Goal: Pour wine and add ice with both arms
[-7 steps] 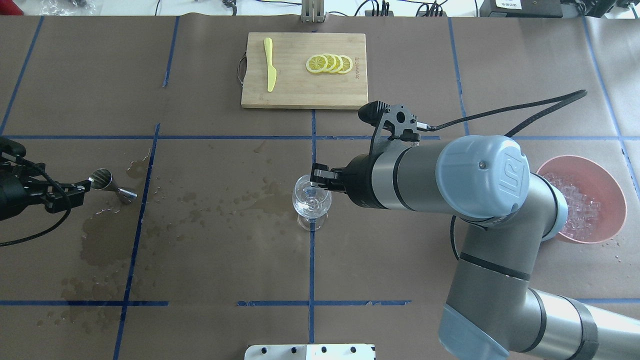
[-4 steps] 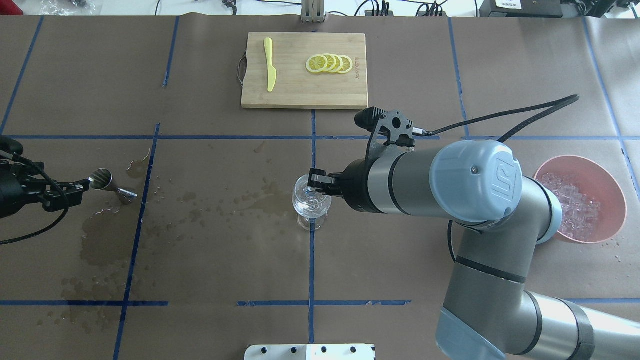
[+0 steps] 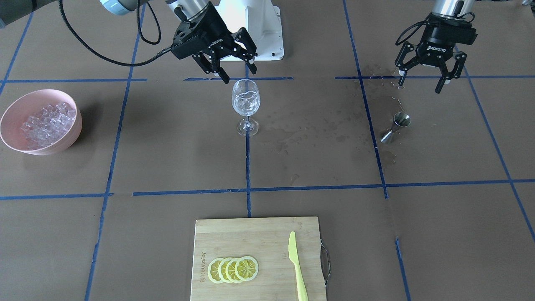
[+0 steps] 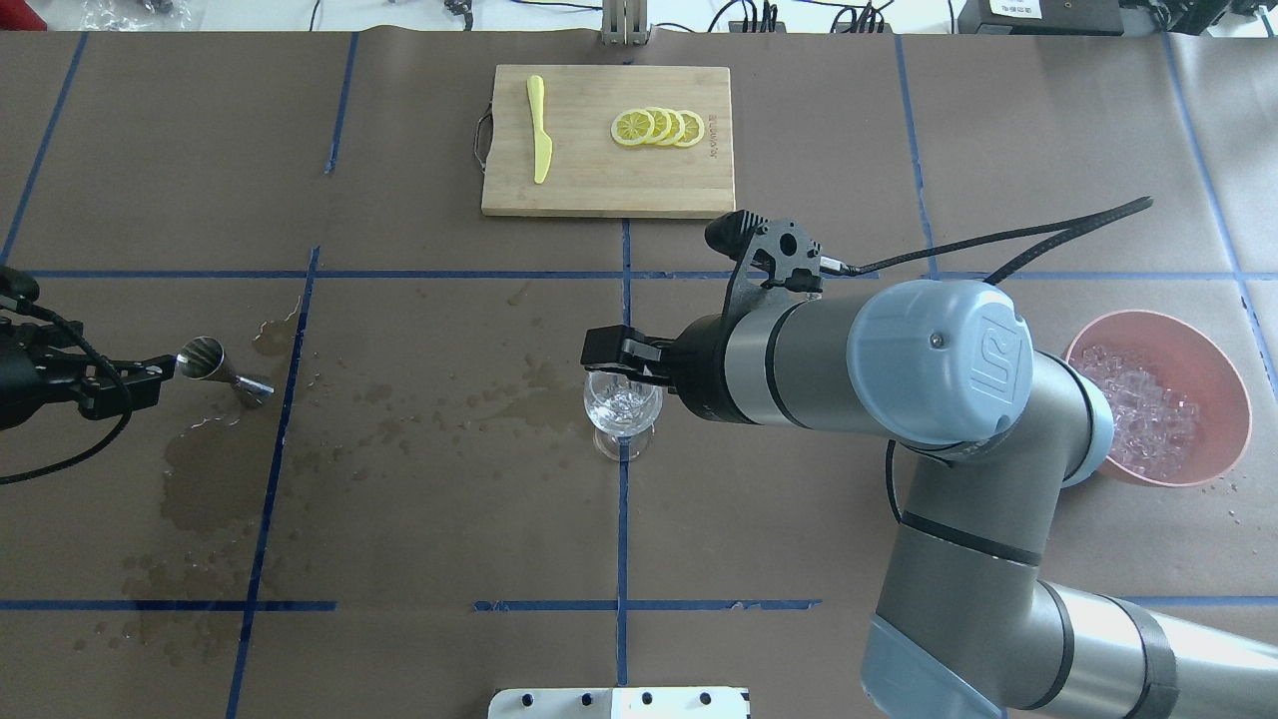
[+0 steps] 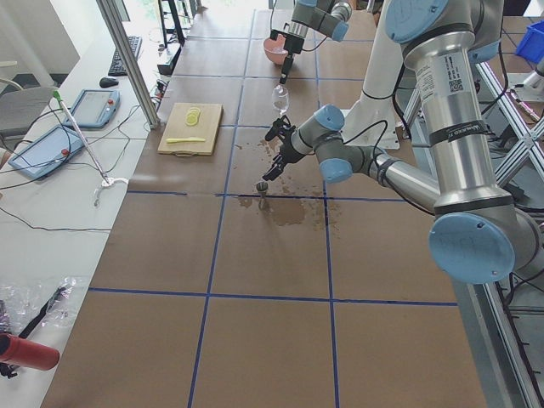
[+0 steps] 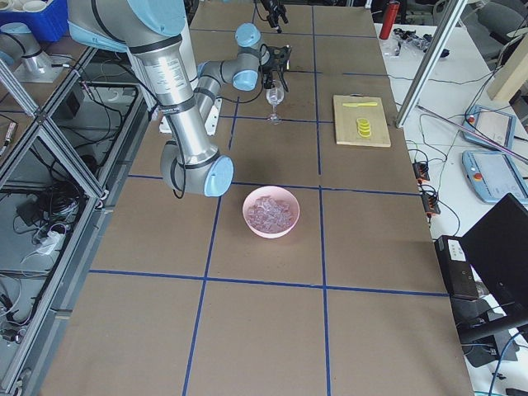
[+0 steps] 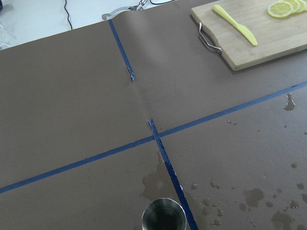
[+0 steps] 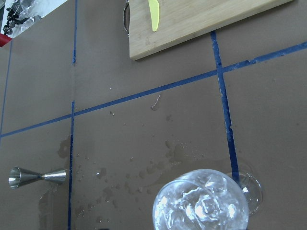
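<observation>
A clear wine glass stands at the table's middle, also in the overhead view. The right wrist view shows clear ice cubes in its bowl; I cannot make out any wine among them. My right gripper is open and empty, just above and behind the glass rim, and shows in the overhead view too. More ice is heaped in a pink bowl. My left gripper is open and empty, hanging above and behind an upright steel jigger.
A bamboo cutting board with lemon slices and a yellow knife lies across the table from me. Wet stains spread between glass and jigger. The white robot base stands behind the glass.
My right gripper has opened wider over the glass. My left gripper has barely moved.
</observation>
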You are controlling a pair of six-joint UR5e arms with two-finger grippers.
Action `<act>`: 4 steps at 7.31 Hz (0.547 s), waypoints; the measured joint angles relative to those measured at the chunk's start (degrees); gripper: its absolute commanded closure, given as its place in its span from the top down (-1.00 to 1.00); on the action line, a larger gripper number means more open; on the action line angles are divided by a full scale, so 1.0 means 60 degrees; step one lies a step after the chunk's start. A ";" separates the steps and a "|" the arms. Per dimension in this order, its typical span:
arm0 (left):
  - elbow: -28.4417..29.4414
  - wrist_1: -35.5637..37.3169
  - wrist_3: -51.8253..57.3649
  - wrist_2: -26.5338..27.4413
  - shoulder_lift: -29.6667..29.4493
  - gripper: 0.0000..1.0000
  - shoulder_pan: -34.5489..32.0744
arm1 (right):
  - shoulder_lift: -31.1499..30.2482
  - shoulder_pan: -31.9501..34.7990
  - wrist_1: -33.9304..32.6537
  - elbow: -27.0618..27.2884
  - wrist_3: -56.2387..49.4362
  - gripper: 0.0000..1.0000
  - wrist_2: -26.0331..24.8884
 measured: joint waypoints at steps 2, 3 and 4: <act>-0.0074 0.0169 0.0016 -0.0118 -0.0039 1.00 -0.0068 | 0.0009 0.0007 -0.0050 0.0023 0.0011 1.00 -0.0007; -0.0089 0.0369 0.0203 -0.0215 -0.0126 1.00 -0.0184 | -0.0015 0.0095 -0.0108 0.0073 0.0000 1.00 0.0020; -0.0087 0.0729 0.0543 -0.0595 -0.0330 1.00 -0.0562 | -0.0054 0.0268 -0.0420 0.0198 -0.0046 1.00 0.0081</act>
